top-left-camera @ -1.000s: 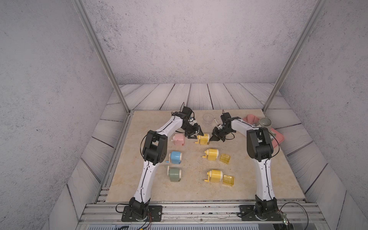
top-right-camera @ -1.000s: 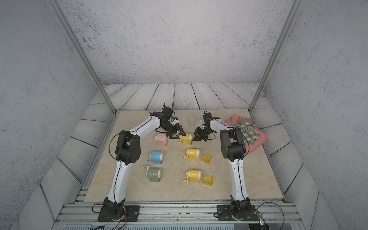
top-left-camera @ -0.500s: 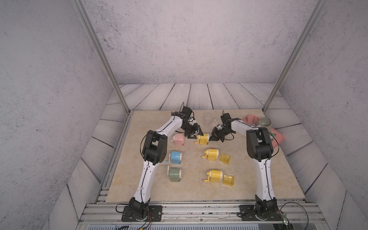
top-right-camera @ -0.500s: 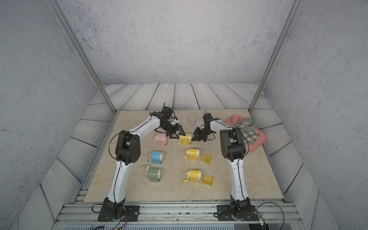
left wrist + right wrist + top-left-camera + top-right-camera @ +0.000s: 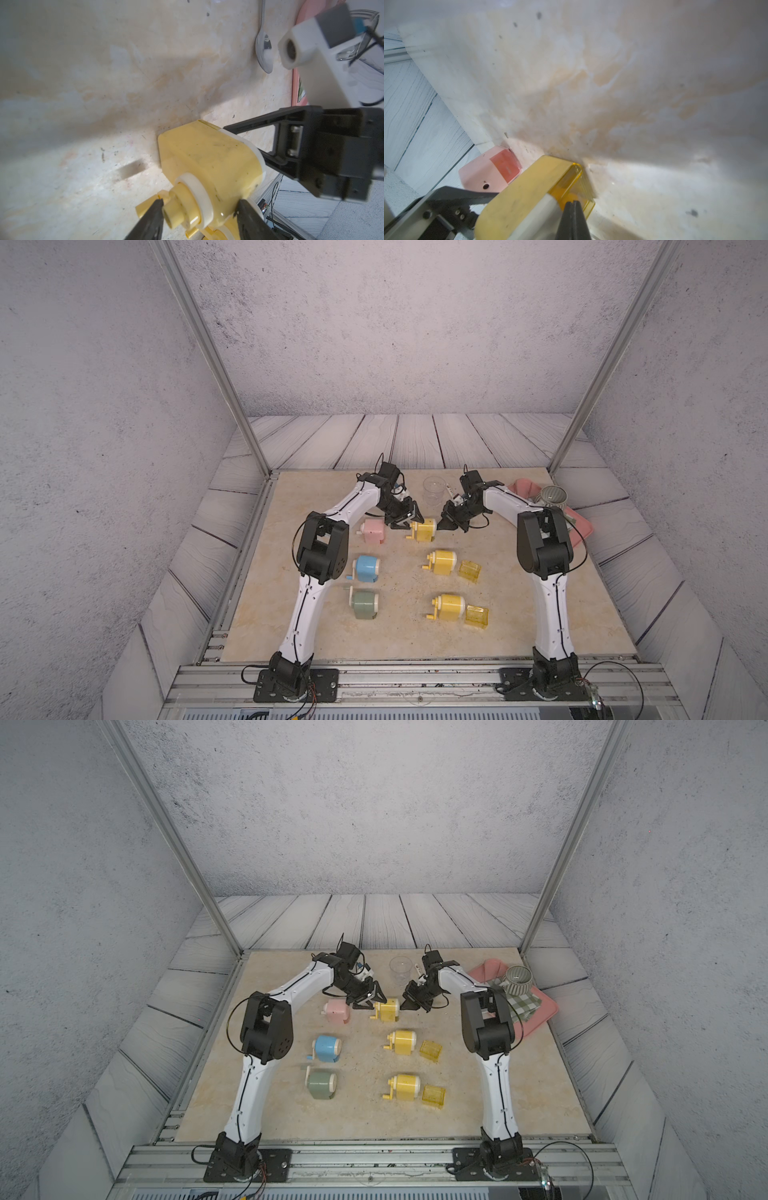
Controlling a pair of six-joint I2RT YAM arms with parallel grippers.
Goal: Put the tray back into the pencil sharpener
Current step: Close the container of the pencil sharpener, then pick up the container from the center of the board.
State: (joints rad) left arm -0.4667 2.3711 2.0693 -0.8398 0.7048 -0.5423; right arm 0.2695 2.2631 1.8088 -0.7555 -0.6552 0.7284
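Almost there, I'd say: tray (image 5: pixel 571 186) looks mostly inside the yellow sharpener (image 5: pixel 424 529) mid-frame. Left jaws straddle the sharpener, open, right jaws pinched shut against the tray. Final push left.

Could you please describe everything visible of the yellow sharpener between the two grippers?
The yellow sharpener is glossy plastic with a rounded top, white collars at both ends and a yellow crank. It stands upright on the table, beside the pink sharpener. Its amber see-through tray sits in its slot, seemingly almost home. The left gripper's open jaws straddle the crank end; the shut right gripper presses its tips on the tray's face.
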